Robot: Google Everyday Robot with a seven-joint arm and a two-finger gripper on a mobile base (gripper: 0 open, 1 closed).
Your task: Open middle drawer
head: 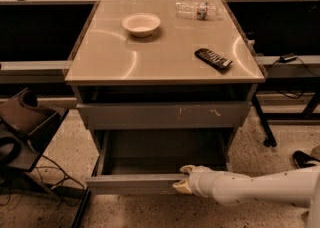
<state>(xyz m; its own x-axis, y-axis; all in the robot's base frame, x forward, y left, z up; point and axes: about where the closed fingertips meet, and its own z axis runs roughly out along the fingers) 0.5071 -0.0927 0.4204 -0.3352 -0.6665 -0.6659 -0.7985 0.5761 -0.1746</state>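
Middle drawer (135,183) stood pulled well out toward the room, below the wider scratched front (162,115), shallow grey tray open to view. Long axis of its front ran left-right, parallel to the near edge of the surface (165,67). Travel axis was straight out from that edge.

Hand (184,179) sat at the drawer front, right of its middle, touching the top lip. Arm (250,190) came in low from the right. So the drawer front lay directly at the hand, with the tray running back from it under the cabinet.

Couldn't tell whether the hand was spread, pressed together or pinching the lip.

Judgement: task looked mostly done. Any further pull would need to go straight out, square to the front, since the off-centre contact could rack the drawer.

On the surface: bowl (141,23) near the far edge, left of centre; remote (213,58) toward the right edge; bottle (197,9) by the far right corner. None in the way.
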